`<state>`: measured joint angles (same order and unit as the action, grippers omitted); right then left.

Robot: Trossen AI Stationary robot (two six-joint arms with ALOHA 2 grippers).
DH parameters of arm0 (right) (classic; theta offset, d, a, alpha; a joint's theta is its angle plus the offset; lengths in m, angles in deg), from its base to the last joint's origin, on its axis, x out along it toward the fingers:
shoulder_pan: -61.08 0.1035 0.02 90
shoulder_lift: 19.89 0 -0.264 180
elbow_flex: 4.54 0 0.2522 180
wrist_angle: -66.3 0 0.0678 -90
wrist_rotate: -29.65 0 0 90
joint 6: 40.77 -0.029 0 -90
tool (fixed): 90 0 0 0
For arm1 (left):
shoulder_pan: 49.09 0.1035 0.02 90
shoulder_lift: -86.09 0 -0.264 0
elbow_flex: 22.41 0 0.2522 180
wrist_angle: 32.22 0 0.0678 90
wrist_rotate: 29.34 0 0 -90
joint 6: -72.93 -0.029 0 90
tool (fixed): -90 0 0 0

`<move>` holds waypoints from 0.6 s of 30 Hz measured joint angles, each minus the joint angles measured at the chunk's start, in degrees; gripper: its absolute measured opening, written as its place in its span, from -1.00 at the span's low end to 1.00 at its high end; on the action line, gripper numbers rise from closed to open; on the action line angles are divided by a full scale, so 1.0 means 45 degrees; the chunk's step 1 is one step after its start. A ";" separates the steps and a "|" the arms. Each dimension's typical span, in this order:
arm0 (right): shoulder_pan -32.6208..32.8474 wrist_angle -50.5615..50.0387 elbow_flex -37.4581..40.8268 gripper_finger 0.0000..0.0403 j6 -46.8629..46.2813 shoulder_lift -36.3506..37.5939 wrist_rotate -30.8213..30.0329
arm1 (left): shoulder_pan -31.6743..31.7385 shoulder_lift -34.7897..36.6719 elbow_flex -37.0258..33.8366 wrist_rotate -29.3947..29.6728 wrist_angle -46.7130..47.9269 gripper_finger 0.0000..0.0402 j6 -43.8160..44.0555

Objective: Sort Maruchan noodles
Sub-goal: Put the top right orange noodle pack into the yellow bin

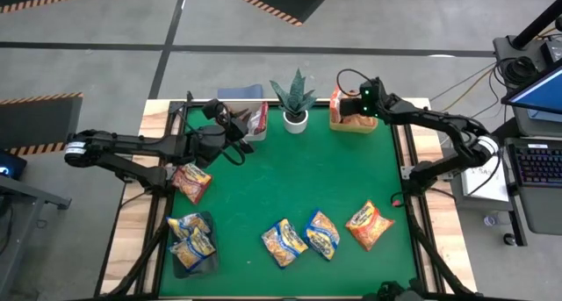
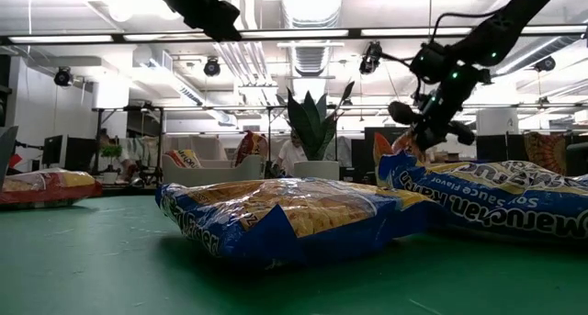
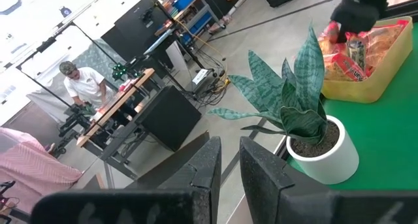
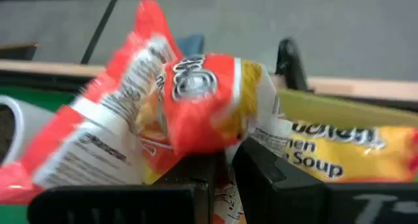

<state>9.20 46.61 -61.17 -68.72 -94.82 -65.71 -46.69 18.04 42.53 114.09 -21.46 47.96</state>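
**Right arm pinching an orange-red packet over the yellow bin**

I see my right gripper [image 4: 225, 160] at the far edge of the table, over the yellow bin [image 1: 351, 125], its fingers pinched on an orange-red noodle packet [image 4: 196, 106]. The packet is crumpled and glossy, with a white printed back panel and a yellow patch showing. Inside the bin lies another packet [image 4: 339, 149] with yellow wrapping and "Soup" lettering.

My left gripper [image 3: 225, 165] sits near the far-left corner with fingers pressed nearly together and nothing between them, facing the potted plant [image 1: 295, 97]. A red-white packet [image 1: 257, 118] stands just beside it in a grey bin.

Loose on the green mat [image 1: 290, 178] are two yellow-blue packets [image 1: 303, 237], one orange-red packet [image 1: 369, 225] to their right, another orange packet [image 1: 191, 180] at left, and a dark tray [image 1: 193, 241] holding yellow-blue ones.
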 joint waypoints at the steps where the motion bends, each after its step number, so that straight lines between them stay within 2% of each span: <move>1: 0.0000 -0.0024 -0.0026 -0.81 -0.0019 -0.0231 0.0176 | 0.0000 0.0000 0.0000 -0.0001 0.0000 -0.81 0.0000; 8: -0.0005 -0.0607 -0.0228 -0.81 -0.0412 -0.1320 0.0387 | 0.0000 0.0000 0.0000 -0.0001 0.0005 -0.81 0.0000; 13: 0.0000 -0.0709 -0.0344 -0.79 -0.0420 -0.0874 0.0431 | 0.0000 0.0000 0.0000 -0.0001 0.0008 -0.81 0.0000; 18: 0.0000 -0.0652 -0.0384 -0.60 -0.0437 -0.0052 0.0421 | 0.0005 0.0000 0.0000 -0.0001 0.0005 -0.81 0.0000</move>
<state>9.20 43.67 -62.90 -70.68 -95.06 -63.82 -46.67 18.04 42.53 114.09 -21.44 47.96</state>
